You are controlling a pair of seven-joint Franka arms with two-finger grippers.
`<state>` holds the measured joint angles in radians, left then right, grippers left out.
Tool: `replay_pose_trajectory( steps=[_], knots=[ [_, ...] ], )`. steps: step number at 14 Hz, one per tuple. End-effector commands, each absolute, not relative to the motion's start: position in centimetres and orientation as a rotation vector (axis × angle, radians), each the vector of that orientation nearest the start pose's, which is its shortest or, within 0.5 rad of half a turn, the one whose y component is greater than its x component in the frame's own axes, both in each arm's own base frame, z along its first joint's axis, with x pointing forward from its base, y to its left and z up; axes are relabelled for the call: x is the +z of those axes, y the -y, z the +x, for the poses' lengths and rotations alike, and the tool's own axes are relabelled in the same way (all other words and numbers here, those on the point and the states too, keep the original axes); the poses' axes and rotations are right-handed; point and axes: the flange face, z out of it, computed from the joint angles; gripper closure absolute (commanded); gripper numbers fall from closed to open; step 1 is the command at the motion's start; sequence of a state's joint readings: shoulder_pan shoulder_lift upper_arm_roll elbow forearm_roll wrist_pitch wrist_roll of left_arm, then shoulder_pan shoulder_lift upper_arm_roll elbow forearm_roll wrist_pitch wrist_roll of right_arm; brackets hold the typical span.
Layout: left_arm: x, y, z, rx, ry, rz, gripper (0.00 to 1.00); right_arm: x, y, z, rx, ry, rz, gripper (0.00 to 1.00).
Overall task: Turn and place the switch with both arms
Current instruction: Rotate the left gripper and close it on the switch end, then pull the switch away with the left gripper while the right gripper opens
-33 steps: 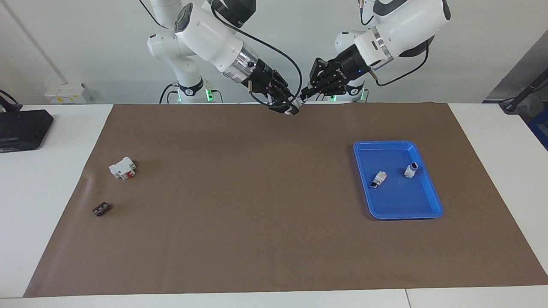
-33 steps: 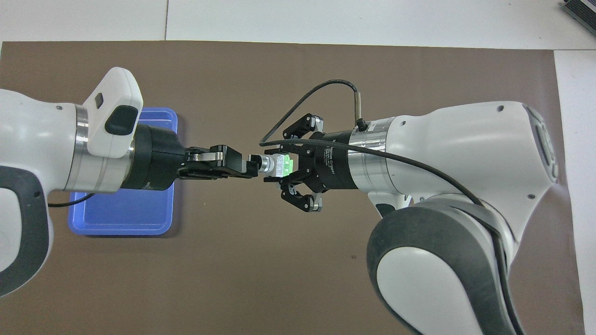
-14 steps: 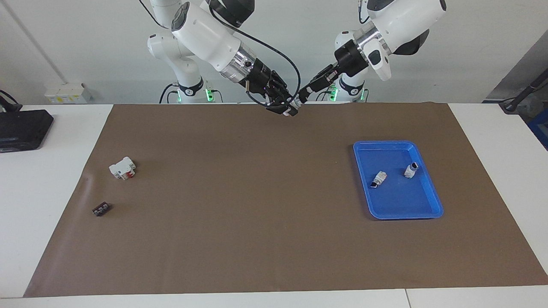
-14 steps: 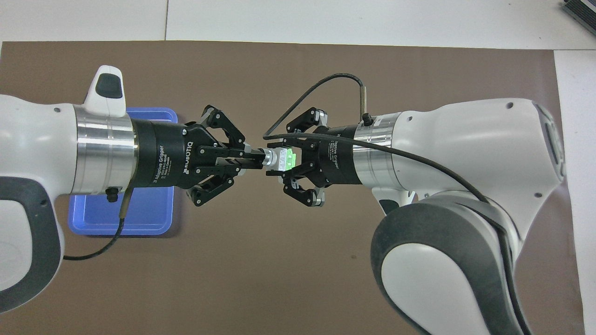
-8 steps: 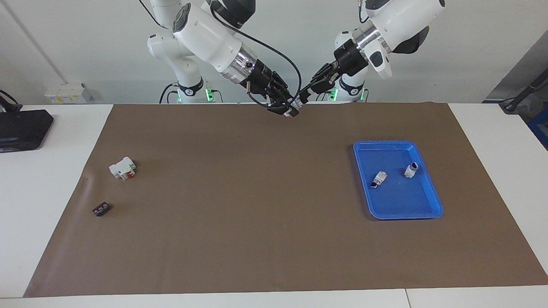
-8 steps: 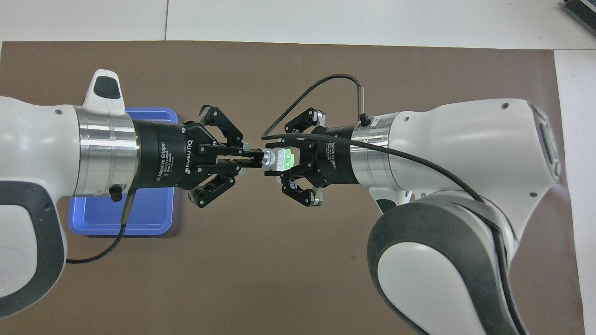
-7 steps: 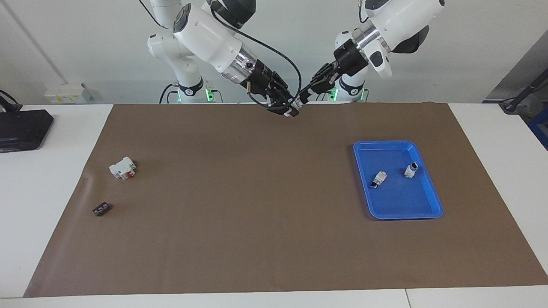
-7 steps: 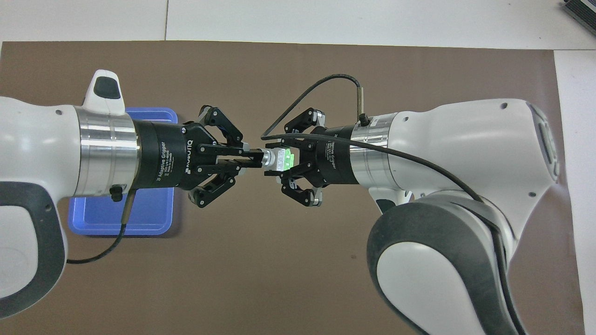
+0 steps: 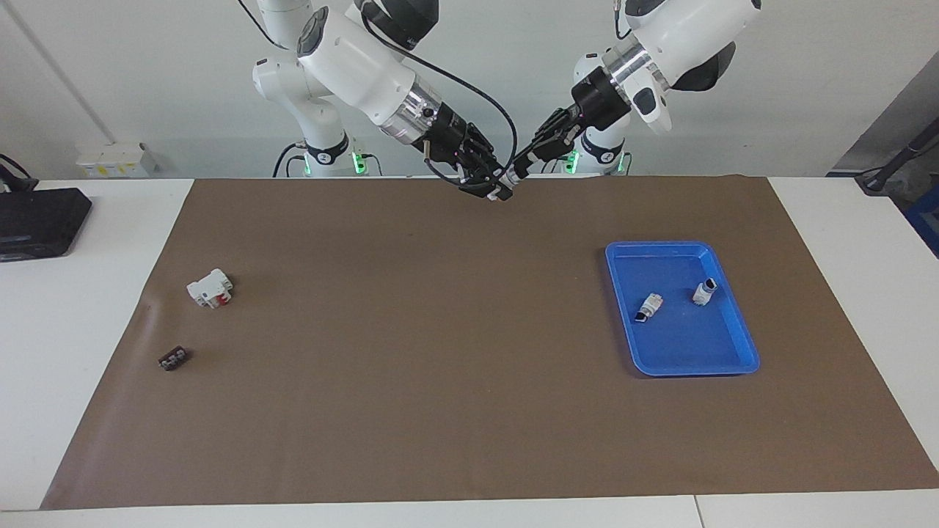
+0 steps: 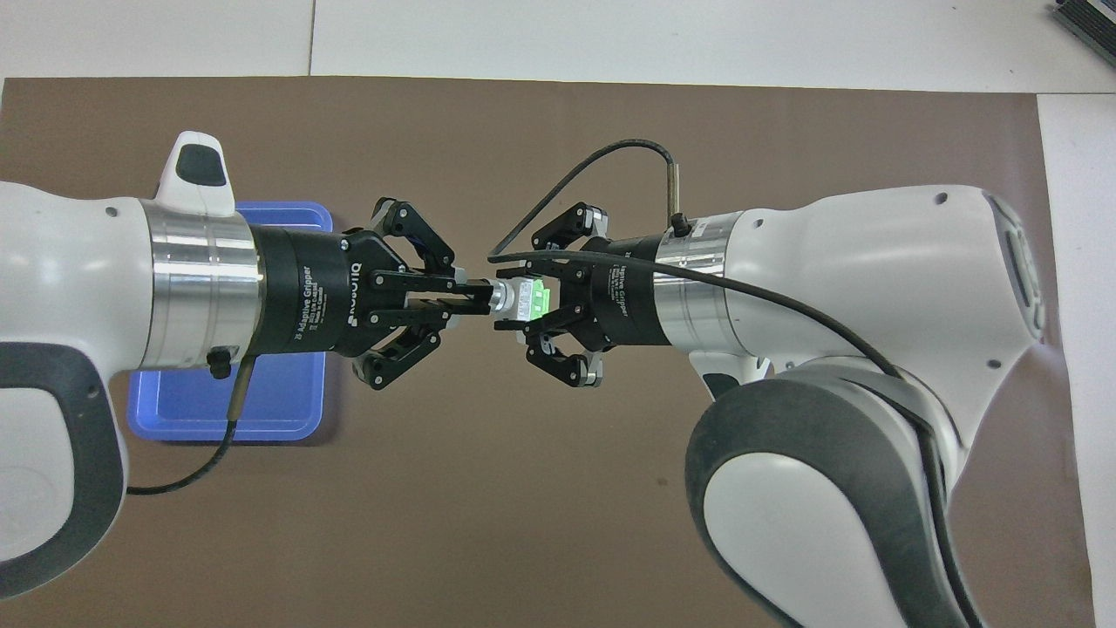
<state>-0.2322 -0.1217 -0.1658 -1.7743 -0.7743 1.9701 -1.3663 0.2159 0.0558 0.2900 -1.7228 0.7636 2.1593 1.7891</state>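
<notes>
The switch [image 10: 532, 299], a tiny white block with its bright green face up, hangs in the air between both grippers, over the middle of the brown mat. My right gripper [image 10: 514, 303] is shut on its body. My left gripper [image 10: 478, 299] is shut on the short stem at its end. The two grippers face each other tip to tip. In the facing view the switch [image 9: 501, 192] shows as a small white bit between the right gripper [image 9: 486, 187] and the left gripper [image 9: 516, 174].
A blue tray [image 9: 689, 345] lies toward the left arm's end, with two small white pieces with black ends [image 9: 648, 306] in it. A larger white block with a red part [image 9: 210, 287] and a small dark piece [image 9: 172, 358] lie toward the right arm's end.
The left wrist has turned about a quarter turn while shut on the stem. Over the last half second both grippers have barely moved.
</notes>
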Motion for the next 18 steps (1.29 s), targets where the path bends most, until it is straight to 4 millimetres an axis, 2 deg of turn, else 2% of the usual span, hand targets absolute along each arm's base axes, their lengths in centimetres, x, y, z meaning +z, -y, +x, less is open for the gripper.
replay_pose_trajectory(
  steps=[1, 3, 7, 9, 12, 14, 16, 18],
  knots=[
    [64.7, 24.7, 50.0, -0.369, -1.35, 1.991, 1.0, 59.8, -32.0, 51.8, 0.674, -1.737, -1.718, 0.67],
    [64.7, 24.6, 50.0, -0.365, -1.348, 1.992, 1.0, 59.9, -32.0, 51.7, 0.639, -1.728, -1.748, 0.0],
    [64.4, 24.0, 50.2, -0.342, -1.325, 2.013, 1.0, 59.9, -31.9, 51.3, 0.538, -1.628, -1.899, 0.0],
    [64.0, 23.1, 50.5, -0.309, -1.31, 2.043, 1.0, 60.3, -30.6, 51.1, 0.388, -1.516, -2.071, 0.0],
    [63.2, 19.7, 51.5, -0.22, -1.292, 2.111, 1.0, 60.2, -27.5, 51.7, 0.158, -1.355, -2.333, 0.0],
    [62.1, 18.0, 51.5, -0.14, -1.283, 2.216, 1.0, 59.5, -24.4, 52.7, 0.033, -1.201, -2.531, 0.0],
    [61.1, 14.9, 51.3, -0.083, -1.236, 2.358, 1.0, 59.5, -21.6, 53.4, -0.095, -1.005, -2.71, 0.0],
    [60.1, 10.6, 51.4, -0.057, -1.168, 2.442, 1.0, 59.6, -18.6, 54.0, -0.172, -0.829, -2.862, 0.0]
  ],
)
